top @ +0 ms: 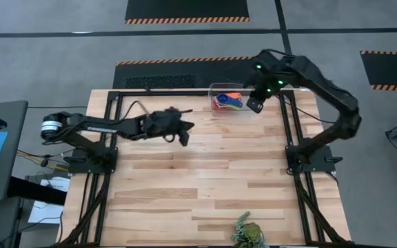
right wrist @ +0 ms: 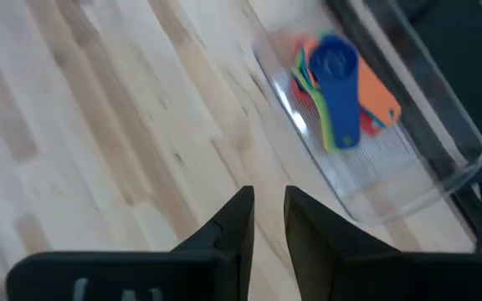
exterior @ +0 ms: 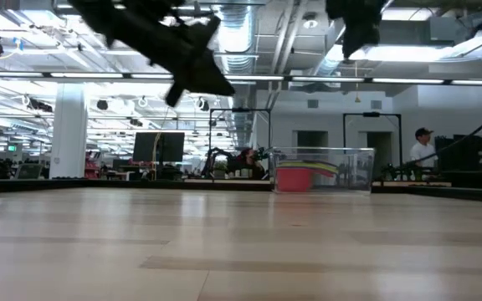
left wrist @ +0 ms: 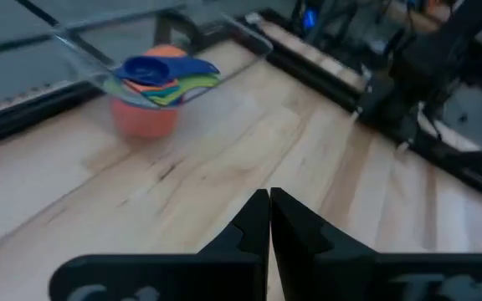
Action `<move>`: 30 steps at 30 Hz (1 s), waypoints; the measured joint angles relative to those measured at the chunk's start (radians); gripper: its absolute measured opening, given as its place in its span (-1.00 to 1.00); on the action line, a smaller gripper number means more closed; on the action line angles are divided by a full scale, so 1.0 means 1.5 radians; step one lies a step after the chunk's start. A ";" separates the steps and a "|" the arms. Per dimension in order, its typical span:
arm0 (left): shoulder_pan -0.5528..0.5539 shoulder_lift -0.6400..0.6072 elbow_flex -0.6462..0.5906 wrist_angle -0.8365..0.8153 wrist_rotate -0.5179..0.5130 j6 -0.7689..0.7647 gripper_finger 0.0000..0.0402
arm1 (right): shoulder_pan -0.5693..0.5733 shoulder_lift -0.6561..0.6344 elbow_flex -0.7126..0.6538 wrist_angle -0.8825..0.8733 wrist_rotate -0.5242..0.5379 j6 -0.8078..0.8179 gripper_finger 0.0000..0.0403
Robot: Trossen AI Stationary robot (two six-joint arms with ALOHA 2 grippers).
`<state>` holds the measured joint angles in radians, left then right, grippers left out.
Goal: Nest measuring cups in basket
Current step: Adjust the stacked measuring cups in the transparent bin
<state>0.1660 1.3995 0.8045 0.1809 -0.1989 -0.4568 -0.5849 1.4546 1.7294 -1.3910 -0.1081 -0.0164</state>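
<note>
1. Measuring cups [right wrist: 335,92]: one nested stack, dark blue on top; exact count unclear.
2. Basket [right wrist: 442,171]: one, holding the stack, just ahead of the right gripper [right wrist: 267,216], fingers slightly parted, empty.
3. Left gripper [left wrist: 269,219]: clenched, empty, well apart from the basket.
4. Plant [top: 248,232]: one.

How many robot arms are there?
2. The left arm's gripper hangs over the bare wood left of the table's middle, fingers shut. The right arm's gripper hangs beside the clear basket holding the nested measuring cups.
</note>
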 joint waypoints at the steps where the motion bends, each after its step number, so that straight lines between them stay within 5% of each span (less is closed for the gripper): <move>1: 0.011 0.023 0.023 -0.011 0.021 0.007 -1.00 | 0.012 -0.017 0.000 0.008 0.000 0.017 -0.54; 8: 0.066 0.204 0.298 -0.179 0.094 0.149 -1.00 | 0.109 -0.092 0.000 0.057 0.041 0.093 -0.54; 16: 0.112 0.401 0.668 -0.441 0.163 0.336 -1.00 | 0.243 -0.129 0.000 0.052 0.215 0.172 -0.54; 30: 0.132 0.659 1.035 -0.666 0.199 0.394 -1.00 | 0.516 -0.150 -0.001 -0.064 0.413 0.411 -0.54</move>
<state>0.3640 2.3882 2.3567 -0.8180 0.1003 0.1344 0.1897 1.2299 1.7283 -1.4871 0.5117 0.6004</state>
